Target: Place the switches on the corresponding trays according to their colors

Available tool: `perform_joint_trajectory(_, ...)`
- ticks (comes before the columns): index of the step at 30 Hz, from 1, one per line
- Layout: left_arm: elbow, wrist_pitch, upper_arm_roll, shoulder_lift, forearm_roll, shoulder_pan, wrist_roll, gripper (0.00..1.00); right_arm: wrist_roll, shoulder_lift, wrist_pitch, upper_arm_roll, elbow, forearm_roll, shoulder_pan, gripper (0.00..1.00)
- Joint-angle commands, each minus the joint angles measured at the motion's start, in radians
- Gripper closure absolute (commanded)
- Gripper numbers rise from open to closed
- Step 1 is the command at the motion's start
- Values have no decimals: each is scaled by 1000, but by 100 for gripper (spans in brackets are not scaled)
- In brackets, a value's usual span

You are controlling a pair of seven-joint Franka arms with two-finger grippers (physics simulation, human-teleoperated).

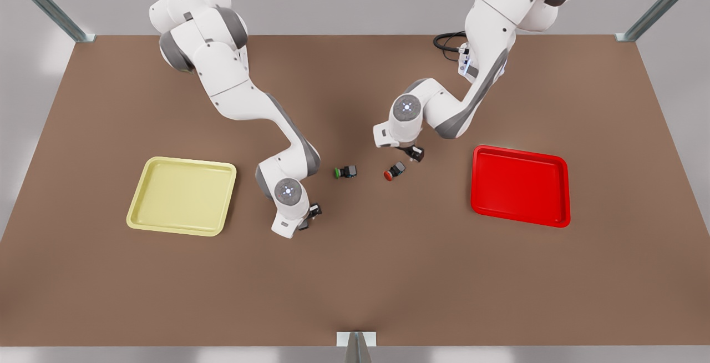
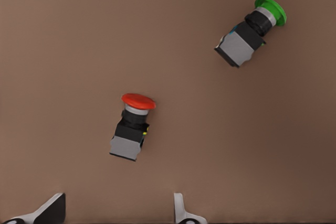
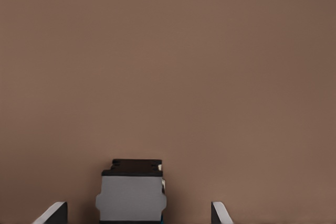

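The red-capped switch [image 1: 394,171] [image 2: 132,129] lies on its side on the brown table, just ahead of my left gripper [image 1: 415,154] [image 2: 116,214]. That gripper belongs to the arm on the front view's right and is open, with nothing between its fingers. My right gripper [image 1: 310,214] [image 3: 136,214], on the arm at the front view's left, hangs low over the table near the yellow tray [image 1: 183,195]. It is open around a switch's grey and black body [image 3: 131,195], untouched by either finger; the cap is hidden. The red tray [image 1: 520,185] lies to the front view's right.
A green-capped switch [image 1: 345,172] [image 2: 252,32] lies on its side between the two grippers, to the left of the red one in the front view. Both trays hold nothing. Metal frame posts stand at the table's far corners and near edge.
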Motion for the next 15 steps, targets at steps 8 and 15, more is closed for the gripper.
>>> perform_joint_trajectory(8, -3, 26, 1, 21, 3, -56, 186, 1, 0, 0, 0, 0, 0, -2, 2, 35)
perform_joint_trajectory(15, -131, 247, 1, 22, 58, -27, 318, 0, 0, 8, 2, 0, 0, -3, 0, 34)
